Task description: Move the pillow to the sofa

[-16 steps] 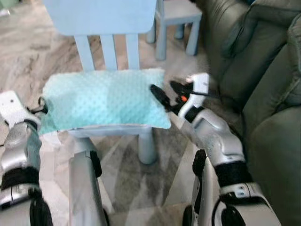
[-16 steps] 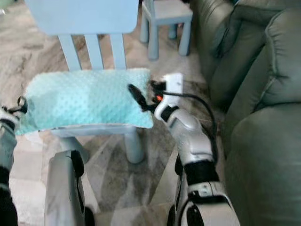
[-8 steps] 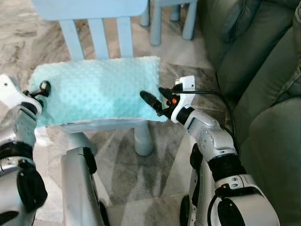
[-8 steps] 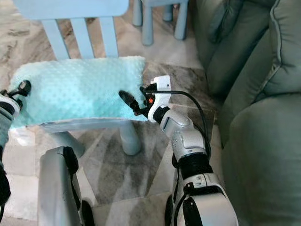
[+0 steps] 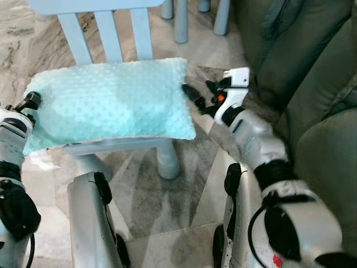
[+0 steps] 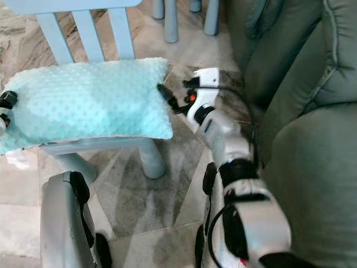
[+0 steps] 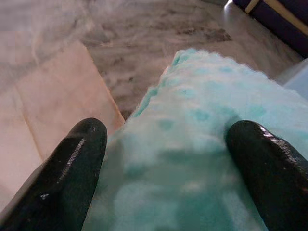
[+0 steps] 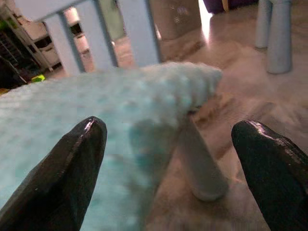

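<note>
Currently, in the left eye view, the pillow [image 5: 109, 100], mint green with a raised dot texture, lies flat across the seat of a pale blue chair [image 5: 117, 30]. It overhangs the seat on both sides. The sofa [image 5: 312, 67], dark green, stands to the right, well apart from the pillow. The right gripper [image 5: 202, 96] sits just beside the pillow's right end, with its fingers spread and nothing between them. The left gripper [image 5: 27, 104] is at the pillow's left end, close against the fabric.

In the right eye view, the same layout appears. The chair's front leg [image 6: 152, 158] stands on a marbled floor [image 6: 139, 201]. The legs of a second pale blue piece of furniture [image 6: 170, 19] stand on the far side, near the sofa.

In the left wrist view, the left gripper's two black fingers [image 7: 67, 168] stand wide apart. The pillow's end lies between them, pressed close to both fingers. Whether they clamp it cannot be told.

In the right wrist view, the right gripper's fingers [image 8: 67, 178] are wide open. The pillow's corner lies ahead of one finger. The chair's back slats and a leg are visible beyond it.
</note>
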You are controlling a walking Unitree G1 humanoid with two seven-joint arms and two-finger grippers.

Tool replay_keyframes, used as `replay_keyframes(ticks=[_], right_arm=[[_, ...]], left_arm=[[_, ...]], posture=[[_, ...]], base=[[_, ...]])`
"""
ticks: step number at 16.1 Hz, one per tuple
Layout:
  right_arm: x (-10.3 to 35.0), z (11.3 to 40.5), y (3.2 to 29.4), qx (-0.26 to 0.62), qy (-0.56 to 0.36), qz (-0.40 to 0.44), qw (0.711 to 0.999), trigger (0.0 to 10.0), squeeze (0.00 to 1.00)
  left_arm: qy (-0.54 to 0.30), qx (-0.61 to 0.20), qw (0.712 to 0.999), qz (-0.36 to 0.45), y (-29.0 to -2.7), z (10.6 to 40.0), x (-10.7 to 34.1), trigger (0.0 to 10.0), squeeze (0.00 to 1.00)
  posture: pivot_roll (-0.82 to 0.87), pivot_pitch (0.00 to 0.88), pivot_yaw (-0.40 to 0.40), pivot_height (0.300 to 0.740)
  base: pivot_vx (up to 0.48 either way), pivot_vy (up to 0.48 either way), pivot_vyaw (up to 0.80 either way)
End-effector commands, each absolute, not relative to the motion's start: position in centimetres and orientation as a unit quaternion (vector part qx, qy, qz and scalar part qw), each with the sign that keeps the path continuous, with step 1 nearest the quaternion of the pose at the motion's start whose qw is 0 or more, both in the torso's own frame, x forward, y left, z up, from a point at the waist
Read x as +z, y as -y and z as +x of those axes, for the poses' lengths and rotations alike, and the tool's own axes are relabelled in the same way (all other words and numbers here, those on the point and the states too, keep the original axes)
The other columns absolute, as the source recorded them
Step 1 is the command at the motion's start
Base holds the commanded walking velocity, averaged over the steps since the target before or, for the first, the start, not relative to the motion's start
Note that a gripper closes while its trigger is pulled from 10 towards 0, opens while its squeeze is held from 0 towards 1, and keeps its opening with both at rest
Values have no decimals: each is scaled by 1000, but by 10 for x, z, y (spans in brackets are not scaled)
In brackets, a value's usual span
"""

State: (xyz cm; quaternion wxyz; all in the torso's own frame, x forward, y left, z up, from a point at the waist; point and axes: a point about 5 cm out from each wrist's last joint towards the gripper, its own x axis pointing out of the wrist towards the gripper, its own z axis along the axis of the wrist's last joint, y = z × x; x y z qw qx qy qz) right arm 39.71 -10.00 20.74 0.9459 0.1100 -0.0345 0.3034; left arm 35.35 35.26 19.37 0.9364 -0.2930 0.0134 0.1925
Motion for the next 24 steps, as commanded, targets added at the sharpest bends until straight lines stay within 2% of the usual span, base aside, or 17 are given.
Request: replay_keyframes(ticks=[1,4,11,15,16,17,24], right_arm=[[201,399,98,309,11,134,942,10000,0],[195,399,80,339,-16,151,928,10000,0],[187,390,37,394,-55,216,892,10000,0],[186,387,33,432,-56,208,876,10000,0],[184,386,34,435,-57,198,877,10000,0],[181,384,35,443,-58,206,871,0,0],[168,379,39,447,-61,194,871,0,0]], left_arm=[[-37,173,929,-326,-353,352,188,10000,0],[-68,124,916,-377,-343,353,180,10000,0],[-113,1,908,-404,-318,356,178,10000,0],[-106,-58,901,-417,-306,358,183,10000,0],[-100,-72,898,-423,-304,358,185,4588,0],[-93,-95,891,-434,-300,358,188,0,0],[-78,-138,876,-455,-294,354,194,0,0]], posture=[[-26,316,-7,335],[-4,336,-5,335],[39,367,7,335],[34,368,7,335],[30,368,8,335],[29,368,8,335],[33,374,4,335]], base=[[0,0,0],[0,0,0],[0,0,0],[0,0,0],[0,0,0],[0,0,0],[0,0,0]])
